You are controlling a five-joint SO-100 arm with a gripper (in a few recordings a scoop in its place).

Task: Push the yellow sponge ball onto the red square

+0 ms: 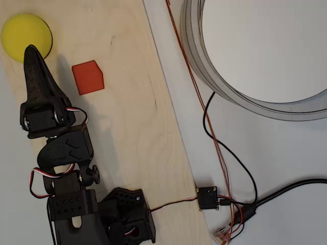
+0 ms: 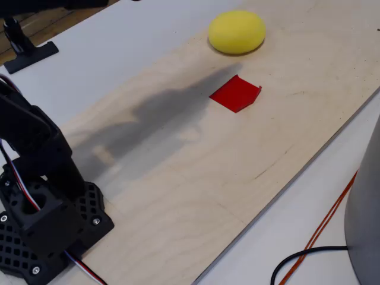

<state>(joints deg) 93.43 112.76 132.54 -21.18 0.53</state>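
A bright yellow foam ball [image 2: 237,31] rests on the pale plywood board [image 2: 196,178], near the flat red square patch [image 2: 235,94]

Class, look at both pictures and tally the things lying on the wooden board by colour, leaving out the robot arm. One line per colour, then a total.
Yellow: 1, the yellow sponge ball
Red: 1, the red square, flat on the wooden board
Total: 2
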